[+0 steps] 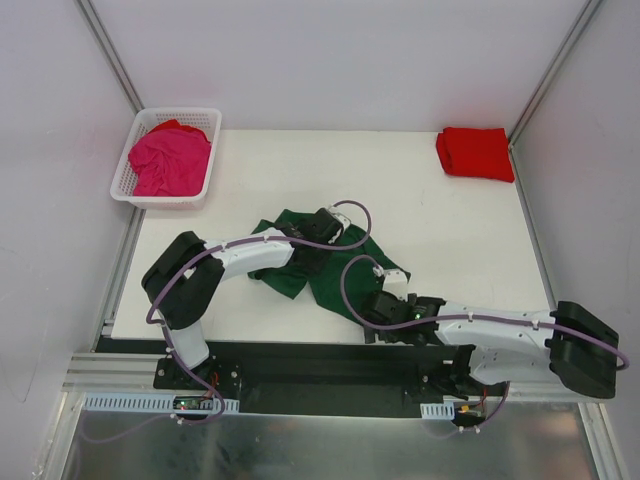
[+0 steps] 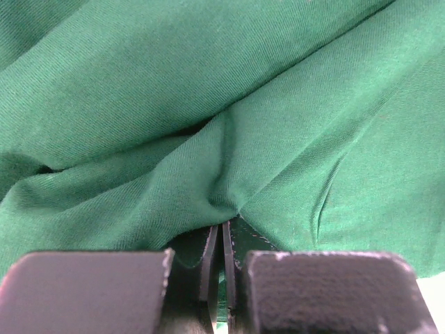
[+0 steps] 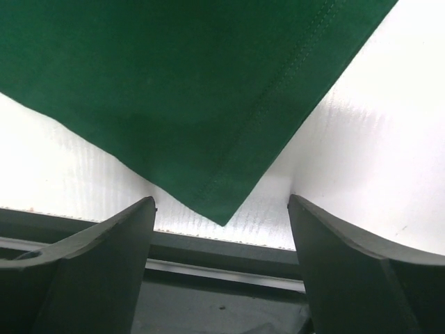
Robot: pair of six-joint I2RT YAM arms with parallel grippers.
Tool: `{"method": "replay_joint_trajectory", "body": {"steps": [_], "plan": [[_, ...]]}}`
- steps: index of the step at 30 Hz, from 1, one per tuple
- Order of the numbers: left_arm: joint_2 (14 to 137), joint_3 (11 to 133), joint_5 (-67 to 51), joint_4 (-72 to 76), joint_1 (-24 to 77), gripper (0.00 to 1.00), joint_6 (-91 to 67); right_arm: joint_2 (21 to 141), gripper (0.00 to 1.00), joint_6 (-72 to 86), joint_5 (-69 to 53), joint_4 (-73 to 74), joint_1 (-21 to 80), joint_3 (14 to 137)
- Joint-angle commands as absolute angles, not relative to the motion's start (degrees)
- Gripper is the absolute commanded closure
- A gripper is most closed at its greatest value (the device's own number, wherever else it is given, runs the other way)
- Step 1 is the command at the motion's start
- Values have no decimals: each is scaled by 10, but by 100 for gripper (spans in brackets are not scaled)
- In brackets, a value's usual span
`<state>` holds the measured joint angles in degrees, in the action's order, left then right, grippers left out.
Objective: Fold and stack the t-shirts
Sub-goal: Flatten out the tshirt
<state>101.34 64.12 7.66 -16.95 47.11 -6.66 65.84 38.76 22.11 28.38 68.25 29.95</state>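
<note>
At least four t-shirts are in view. The green t-shirt [image 1: 325, 282] lies crumpled at the middle of the table [image 1: 450, 230]. The red t-shirt [image 1: 475, 153] sits folded at the far right corner. The pink t-shirt [image 1: 170, 160] and another red one are bunched inside the basket [image 1: 160, 201] at the far left.

Left gripper [image 2: 224, 240]: closed, pinching a raised ridge of the green t-shirt, with creases drawn toward the fingertips.

Right gripper [image 3: 221, 205]: jaws wide apart, holding nothing, straddling a hemmed corner of the same shirt close to the near table edge.

Fault conditions, judged from this position:

1. Missed corner. The corner tip lies only just between the right jaws (the hem barely reaches past the fingertips). If they close without advancing, they may catch a sliver of hem or nothing at all. The cloth would then slip out on lifting.
2. Multi-layer pinch. The left gripper holds a fold, not an edge, and the number of layers trapped cannot be told. Pulling may drag the shirt into a bundle rather than spread it.
3. Edge overrun. A pull toward the arm bases could draw the corner off the table.
4. Opposed pull. If the arms draw apart unevenly, the shirt may twist and fail to lie flat for folding.
</note>
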Motion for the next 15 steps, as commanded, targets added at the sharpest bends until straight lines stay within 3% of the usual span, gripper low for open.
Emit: {"method": "replay_joint_trajectory", "body": {"steps": [1,6,15], "plan": [[990,632,88,-185,462,100,-56,693,23,412,238,274,701,325],[988,628,87,-185,461,100,-57,715,32,424,248,270,708,331],[990,626,82,-185,461,100,-60,754,39,425,282,266,713,346]]}}
